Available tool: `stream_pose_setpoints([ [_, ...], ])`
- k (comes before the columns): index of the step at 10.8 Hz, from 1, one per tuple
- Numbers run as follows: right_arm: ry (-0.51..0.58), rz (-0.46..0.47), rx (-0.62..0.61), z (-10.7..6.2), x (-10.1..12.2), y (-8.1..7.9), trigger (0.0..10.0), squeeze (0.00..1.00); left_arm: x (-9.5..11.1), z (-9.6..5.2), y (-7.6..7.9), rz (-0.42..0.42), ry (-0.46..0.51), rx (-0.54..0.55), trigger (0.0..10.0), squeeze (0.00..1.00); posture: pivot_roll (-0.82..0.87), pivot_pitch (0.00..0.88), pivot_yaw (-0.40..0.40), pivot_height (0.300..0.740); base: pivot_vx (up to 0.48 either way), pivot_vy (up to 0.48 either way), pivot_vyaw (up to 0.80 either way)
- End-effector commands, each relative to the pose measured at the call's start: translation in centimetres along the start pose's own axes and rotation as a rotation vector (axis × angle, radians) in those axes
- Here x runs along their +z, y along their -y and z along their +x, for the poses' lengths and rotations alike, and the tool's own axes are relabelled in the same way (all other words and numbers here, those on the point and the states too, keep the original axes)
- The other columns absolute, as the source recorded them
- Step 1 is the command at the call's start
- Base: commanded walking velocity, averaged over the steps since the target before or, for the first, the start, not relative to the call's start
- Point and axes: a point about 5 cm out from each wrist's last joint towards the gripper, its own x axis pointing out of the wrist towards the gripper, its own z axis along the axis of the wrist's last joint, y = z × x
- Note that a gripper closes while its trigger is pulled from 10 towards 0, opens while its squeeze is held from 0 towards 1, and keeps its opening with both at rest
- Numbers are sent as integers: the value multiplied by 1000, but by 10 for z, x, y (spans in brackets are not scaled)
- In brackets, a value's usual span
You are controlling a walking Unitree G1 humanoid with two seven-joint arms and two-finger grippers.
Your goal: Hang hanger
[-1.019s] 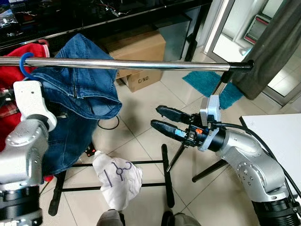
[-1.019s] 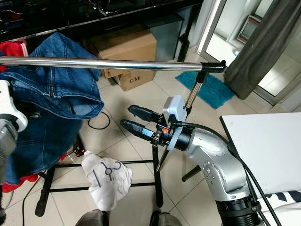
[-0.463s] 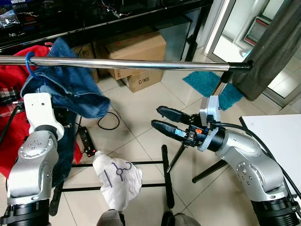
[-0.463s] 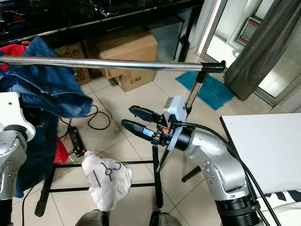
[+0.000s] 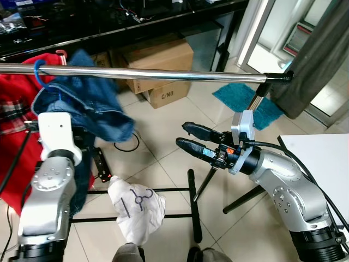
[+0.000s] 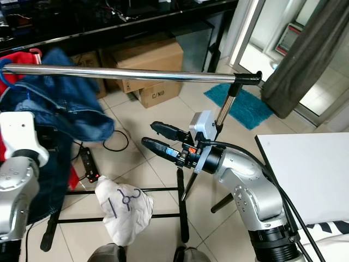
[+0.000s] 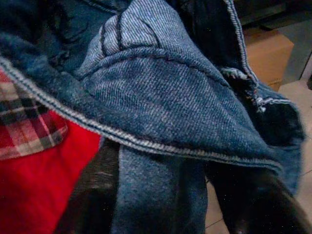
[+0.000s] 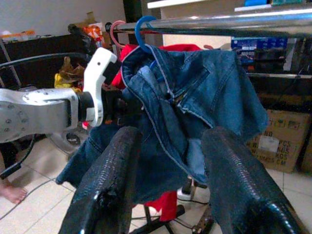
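Note:
A blue hanger [image 5: 37, 67] hooks over the chrome rail [image 5: 163, 73] near its left end and carries a denim jacket [image 5: 82, 103]. My left arm [image 5: 54, 131] reaches up into the jacket from below. In the left wrist view its two dark fingers [image 7: 92, 195] stand wide apart, with a fold of denim [image 7: 161, 190] between them. My right gripper [image 5: 182, 135] hovers open and empty below the middle of the rail, pointing toward the jacket [image 8: 195, 97] and the hanger hook [image 8: 144, 29].
A red garment [image 5: 16, 109] on a pink hanger [image 8: 117, 29] hangs left of the jacket. A white cloth [image 5: 136, 204] lies on the rack's black base. Cardboard boxes [image 5: 163, 60] sit behind, with a white table [image 5: 322, 158] at right. A person's bare foot [image 8: 12, 192] rests on the tiles.
The jacket's raised top has dropped and the garment has swung left under the rail. My left wrist has shifted right and a little lower. The right arm has not moved.

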Motion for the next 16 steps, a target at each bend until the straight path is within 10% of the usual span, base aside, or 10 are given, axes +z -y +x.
stream_pose_setpoints([
  [1, 1, -21, 11, 1, 3, 0, 10000, 0, -1, -3, 4, 5, -6, 1, 10000, 929, 135, 65, -47, 740, 0, 0, 0],
  [2, 3, -22, 9, 1, 2, 0, 10000, 0, -3, -5, 8, -13, -12, 16, 10000, 0, 134, 67, -44, 740, 0, 0, 0],
  [16, -24, 19, -29, -6, -15, -1, 10000, 0, -48, -69, 51, -24, -132, 47, 10000, 0, 157, 71, -37, 740, 0, 0, 0],
])
